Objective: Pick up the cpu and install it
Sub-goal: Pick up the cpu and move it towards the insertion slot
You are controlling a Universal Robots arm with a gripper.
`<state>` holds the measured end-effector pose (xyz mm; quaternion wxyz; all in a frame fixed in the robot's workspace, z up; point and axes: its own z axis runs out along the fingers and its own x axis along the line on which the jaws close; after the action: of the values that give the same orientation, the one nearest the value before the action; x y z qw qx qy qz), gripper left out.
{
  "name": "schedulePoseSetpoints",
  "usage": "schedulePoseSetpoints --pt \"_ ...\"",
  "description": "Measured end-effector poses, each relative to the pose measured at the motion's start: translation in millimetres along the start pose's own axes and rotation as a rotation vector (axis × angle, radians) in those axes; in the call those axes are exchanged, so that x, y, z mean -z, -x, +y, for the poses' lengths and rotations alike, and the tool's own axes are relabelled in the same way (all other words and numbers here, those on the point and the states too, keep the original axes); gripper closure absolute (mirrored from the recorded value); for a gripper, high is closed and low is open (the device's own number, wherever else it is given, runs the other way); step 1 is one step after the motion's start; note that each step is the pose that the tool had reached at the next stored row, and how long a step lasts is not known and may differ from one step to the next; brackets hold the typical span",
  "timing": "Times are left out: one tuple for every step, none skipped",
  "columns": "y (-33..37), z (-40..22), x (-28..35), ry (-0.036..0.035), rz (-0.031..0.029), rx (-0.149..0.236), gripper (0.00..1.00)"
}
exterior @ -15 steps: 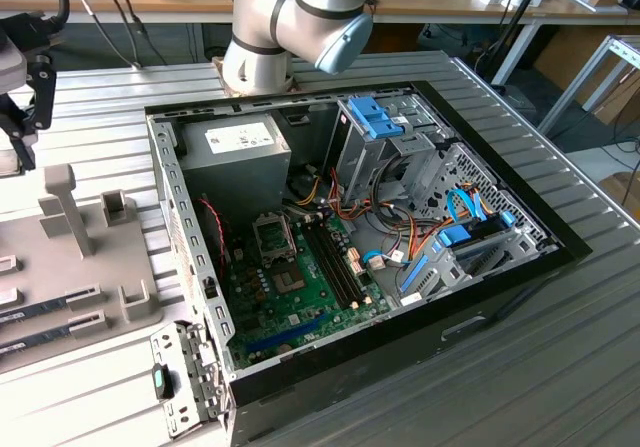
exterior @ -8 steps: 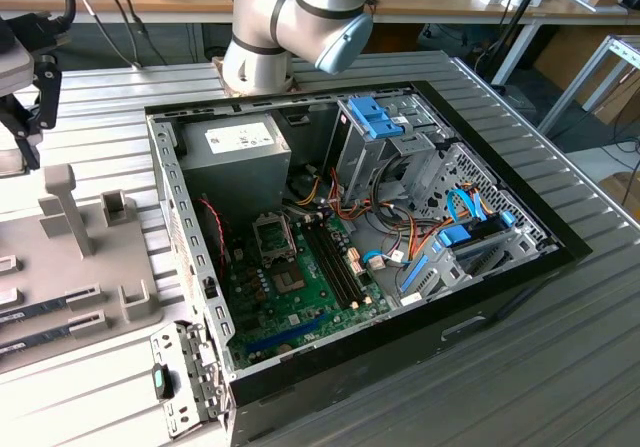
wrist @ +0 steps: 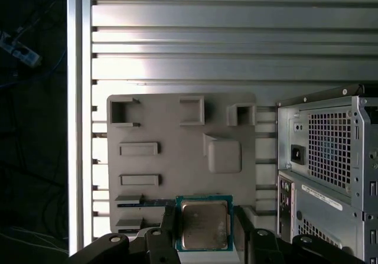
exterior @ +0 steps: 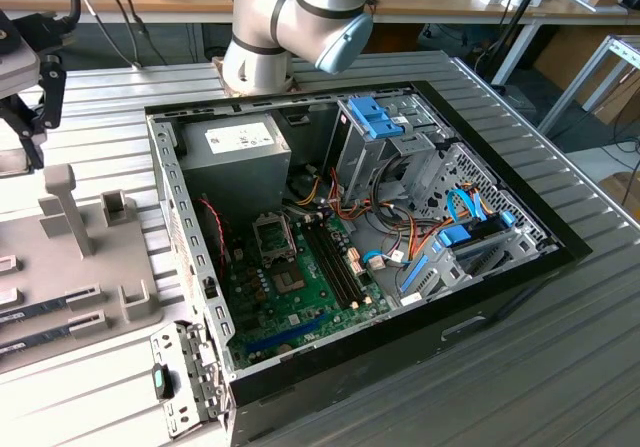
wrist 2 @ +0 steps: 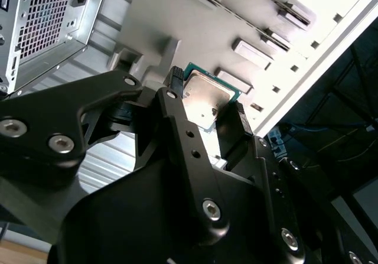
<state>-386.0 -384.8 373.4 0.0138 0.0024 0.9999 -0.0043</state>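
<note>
The cpu (wrist: 204, 224), a flat square chip with a silvery top and green rim, sits between my gripper's (wrist: 204, 228) two black fingers (wrist: 168, 224), which press on its opposite edges. It is held above the middle of the grey fixture tray (wrist: 159, 122). In the second wrist view the cpu (wrist 2: 207, 95) is clamped the same way in the gripper (wrist 2: 208, 98). My wrist (exterior: 25, 87) hangs at the exterior view's left edge over the tray (exterior: 100, 267). The open computer case (exterior: 340, 237) holds the green motherboard (exterior: 300, 292) with its dark square socket (exterior: 274, 235).
A grey power-supply box (exterior: 235, 152) fills the case's back corner, and drive cages (exterior: 400, 147) and cables crowd the exterior view's right side. Long memory sticks (exterior: 50, 312) lie in the tray's slots. The case's rear wall (wrist: 328, 175) stands close beside the tray.
</note>
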Motion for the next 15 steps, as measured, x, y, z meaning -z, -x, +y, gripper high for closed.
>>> schedulePoseSetpoints --pt "0.4 0.0 -0.1 0.0 -0.0001 0.0 0.53" --pt "0.8 0.0 -0.1 0.0 0.0 0.0 0.53" --pt "1.2 0.0 0.0 -0.0001 0.0 0.0 0.53" --pt "1.8 0.0 -0.1 0.0 -0.0001 0.0 0.53" --pt "2.8 0.0 -0.1 0.0 0.0 0.0 0.53" --pt "3.3 0.0 -0.2 0.0 0.0 0.0 0.53" --pt "3.9 0.0 -0.2 -0.0001 0.0 0.0 0.53" --pt "4.3 0.0 -0.2 0.0 -0.0001 0.0 0.53" --pt "5.3 0.0 -0.3 0.0 0.0 0.0 0.53" --pt "6.4 0.0 -0.3 0.0 0.0 0.0 0.53" --pt "6.8 0.0 -0.3 0.0 0.0 0.0 0.53" --pt "7.3 0.0 -0.4 0.0 0.0 0.0 0.53" --pt "7.8 0.0 -0.4 0.0 -0.0001 0.0 0.53" --pt "8.3 0.0 -0.5 0.0 -0.0001 0.0 0.53" --pt "9.0 0.0 -0.5 0.0 -0.0001 0.0 0.53"
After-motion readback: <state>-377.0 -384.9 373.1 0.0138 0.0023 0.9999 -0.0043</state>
